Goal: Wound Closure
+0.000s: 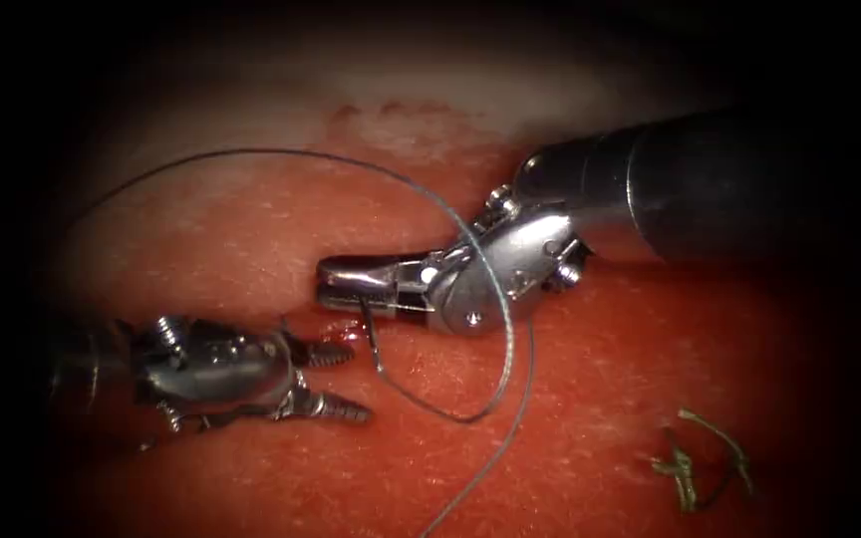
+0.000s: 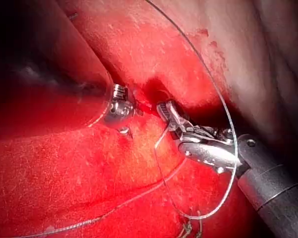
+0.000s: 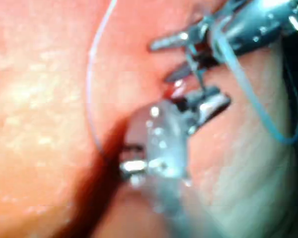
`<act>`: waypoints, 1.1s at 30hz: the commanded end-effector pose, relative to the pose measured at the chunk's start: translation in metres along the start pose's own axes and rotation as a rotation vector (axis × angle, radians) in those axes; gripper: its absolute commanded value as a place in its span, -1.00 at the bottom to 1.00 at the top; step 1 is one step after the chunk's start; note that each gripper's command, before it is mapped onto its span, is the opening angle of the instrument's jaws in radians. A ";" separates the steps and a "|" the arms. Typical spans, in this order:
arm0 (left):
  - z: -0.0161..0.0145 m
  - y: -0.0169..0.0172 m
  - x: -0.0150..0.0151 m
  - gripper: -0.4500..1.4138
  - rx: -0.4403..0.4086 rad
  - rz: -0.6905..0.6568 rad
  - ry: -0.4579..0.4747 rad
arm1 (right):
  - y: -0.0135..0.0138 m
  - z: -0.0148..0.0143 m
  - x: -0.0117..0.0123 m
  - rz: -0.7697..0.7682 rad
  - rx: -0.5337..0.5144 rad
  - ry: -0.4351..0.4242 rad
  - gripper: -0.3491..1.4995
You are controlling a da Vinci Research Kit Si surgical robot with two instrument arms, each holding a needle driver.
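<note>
Right arm's silver wristed needle driver [image 1: 323, 282]: jaws clamped on the thin dark curved needle [image 1: 369, 334] near one end, just above the red pork-belly tissue [image 1: 610, 399], by the small wet cut [image 1: 336, 324]. Needle hanging down from the jaws, not clearly in the tissue. Left arm's silver tool [image 1: 353, 381]: jaws spread wide, holding nothing, just left of the needle. Fine grey thread [image 1: 251, 152] looping wide over the tissue. Greenish cut thread ends [image 1: 695, 463] lying far right.

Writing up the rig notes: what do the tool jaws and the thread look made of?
Right tool and left tool: polished metal by the bright glints; the left's open jaws look ribbed. The right's jaws are shut on the needle. Thread: thin, smooth, grey-blue single strand, probably synthetic; it holds springy loops.
</note>
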 end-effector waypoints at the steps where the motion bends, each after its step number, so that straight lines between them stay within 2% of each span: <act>1: 0.0009 0.0003 -0.0004 0.04 -0.004 0.000 -0.001 | -0.0004 0.0005 -0.0005 0.014 0.000 0.001 -1.00; 14: 0.0009 0.0004 -0.0004 0.03 -0.003 -0.001 -0.001 | -0.0008 0.0002 -0.0014 0.221 0.042 -0.042 -1.00; 26: 0.0009 0.0005 -0.0004 0.02 -0.001 -0.002 -0.006 | -0.0019 0.0003 -0.0020 0.301 0.070 -0.073 -1.00; 33: 0.0009 0.0006 -0.0004 0.00 0.000 -0.002 -0.009 | -0.0016 0.0006 -0.0020 0.350 0.067 -0.082 -1.00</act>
